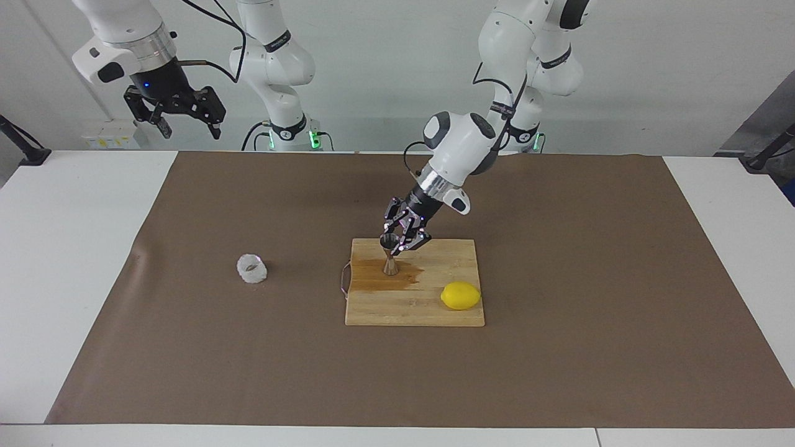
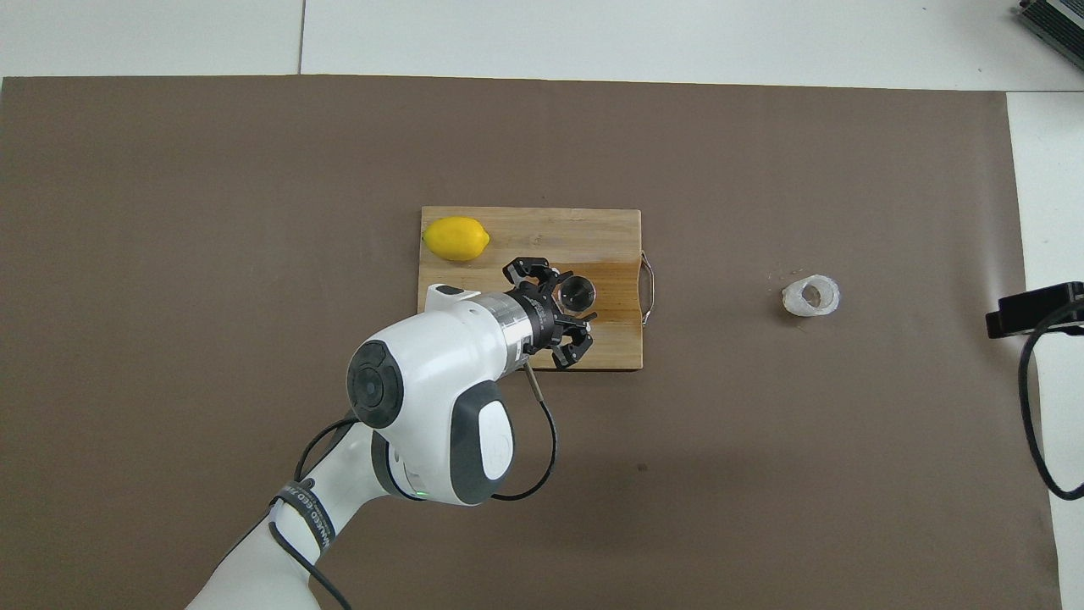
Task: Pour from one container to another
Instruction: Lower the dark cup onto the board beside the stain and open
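The steel jigger (image 1: 390,256) stands upright on the wooden cutting board (image 1: 428,313), in a dark wet patch. My left gripper (image 1: 398,239) hangs tilted just over it, fingers spread wide about the jigger's top cone; in the overhead view the jigger (image 2: 579,294) sits between the fingers of that gripper (image 2: 572,308). The whitish bumpy cup (image 1: 251,269) stands alone on the brown mat toward the right arm's end, and it also shows in the overhead view (image 2: 811,296). My right gripper (image 1: 175,113) waits open, raised high over the table's edge at its own end.
A yellow lemon (image 1: 461,295) lies on the board's corner farthest from the robots, toward the left arm's end. The board has a wire handle (image 1: 343,280) on the side facing the cup. The wet stain (image 2: 616,288) spreads toward the handle.
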`<state>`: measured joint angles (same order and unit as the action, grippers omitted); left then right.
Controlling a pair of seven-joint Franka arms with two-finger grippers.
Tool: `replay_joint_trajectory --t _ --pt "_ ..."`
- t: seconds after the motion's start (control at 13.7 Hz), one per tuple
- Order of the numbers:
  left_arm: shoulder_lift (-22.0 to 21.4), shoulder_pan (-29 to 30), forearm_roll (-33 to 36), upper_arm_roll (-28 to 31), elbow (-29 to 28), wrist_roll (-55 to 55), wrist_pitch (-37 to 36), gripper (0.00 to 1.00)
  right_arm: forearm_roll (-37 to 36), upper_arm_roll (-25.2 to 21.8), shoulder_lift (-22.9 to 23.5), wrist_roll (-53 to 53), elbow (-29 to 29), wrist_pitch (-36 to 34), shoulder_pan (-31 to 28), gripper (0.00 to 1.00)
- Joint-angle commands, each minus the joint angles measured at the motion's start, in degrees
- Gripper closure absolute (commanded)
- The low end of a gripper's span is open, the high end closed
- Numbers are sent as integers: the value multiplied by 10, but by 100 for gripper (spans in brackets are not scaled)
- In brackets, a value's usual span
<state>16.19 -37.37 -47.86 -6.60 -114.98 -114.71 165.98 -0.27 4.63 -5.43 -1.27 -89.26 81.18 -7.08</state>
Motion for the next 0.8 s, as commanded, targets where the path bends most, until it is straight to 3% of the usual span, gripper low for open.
replay_joint_trajectory --t 0.0,0.07,0.29,0.73 --pt "4 -11 11 8 5 -13 11 14 14 1 -4 8 1 -8 -5 0" --pt "4 -11 11 8 5 -13 10 0 13 1 -4 8 1 -8 -5 0" --pt "-5 -7 11 8 5 -14 2 0 14 1 -4 8 1 -8 -6 0" --pt "-62 24 12 17 12 -15 -55 0 14 1 -5 9 0 -10 -6 0"
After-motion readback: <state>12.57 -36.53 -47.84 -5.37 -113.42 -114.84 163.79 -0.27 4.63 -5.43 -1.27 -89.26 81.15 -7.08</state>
